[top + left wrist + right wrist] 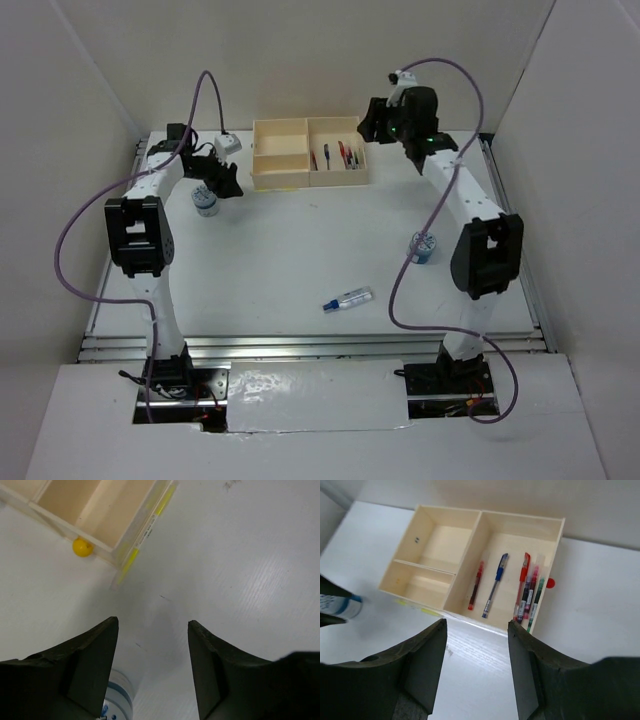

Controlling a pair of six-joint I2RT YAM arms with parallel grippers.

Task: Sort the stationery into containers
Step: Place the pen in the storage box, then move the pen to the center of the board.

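The cream-yellow box (pixel 281 150) (pixel 469 555) stands at the back of the table. Several red and blue pens (pixel 340 155) (pixel 510 587) lie in its large right section; the two smaller left sections hold nothing. My right gripper (pixel 366 128) (pixel 476 622) hovers open before the box, nothing between its fingers. My left gripper (pixel 222 182) (pixel 153 622) is open just left of the box, over a round blue-and-white cylinder (pixel 206 200) (pixel 118 697) (pixel 340 606) that sits by its left finger. A second cylinder (pixel 424 246) and a clear tube with a blue end (pixel 348 298) lie on the table.
A small yellow knob (pixel 82 546) sticks out at the box's near-left corner and a red one (pixel 550 583) at its right side. White walls close in the table on three sides. A purple cable hangs from each arm.
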